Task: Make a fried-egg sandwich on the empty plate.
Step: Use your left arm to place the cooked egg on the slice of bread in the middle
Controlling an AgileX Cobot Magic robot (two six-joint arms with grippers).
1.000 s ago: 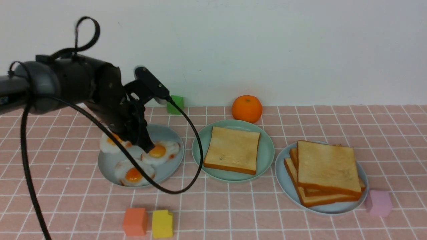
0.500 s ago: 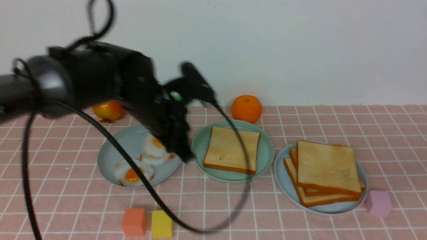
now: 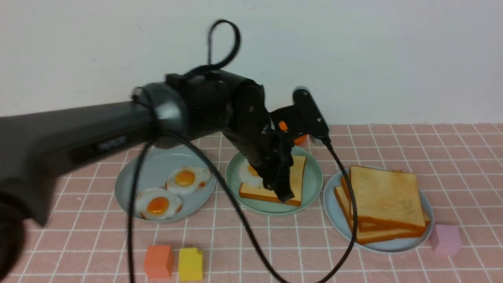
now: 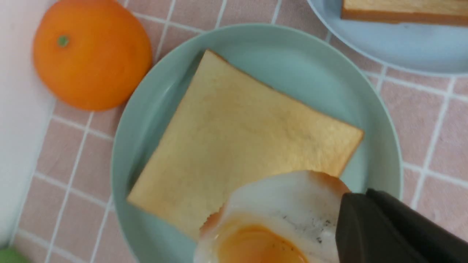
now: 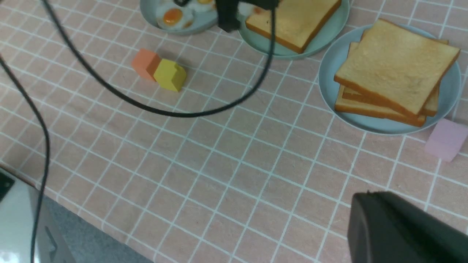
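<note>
Egg: your left gripper (image 3: 283,192) is clamped on the white rim of one egg (image 4: 278,215), yolk up.
Slice: a single toasted slice (image 4: 241,146) lies flat right under the gripper; the egg hangs over its left edge. You cannot tell whether egg and slice touch.
Green plate: the green plate (image 4: 329,73) holds that slice and sits directly below the gripper, at the middle of the row of three plates.
Sandwich: not yet built; you have one slice down, the egg in the jaws and no top slice on it.
Orange: an orange (image 4: 91,54) sits just beyond the gripper, beside the green plate's far rim.
Egg plate: to the gripper's left, near it, a grey plate (image 3: 129,184) carries two eggs (image 3: 184,179).
Toast stack: to the gripper's right, near it, a toast stack (image 3: 385,200) sits on a second plate (image 5: 325,84).
Blocks: an orange block (image 3: 158,261) and a yellow block (image 3: 191,263) stand close side by side, nearer you and left of the gripper; a pink block (image 3: 446,239) lies beside the stack's plate, farther right.
Right gripper: your right gripper (image 5: 398,230) is slightly open; only a dark part of it shows in its wrist view, well apart from all three plates.
</note>
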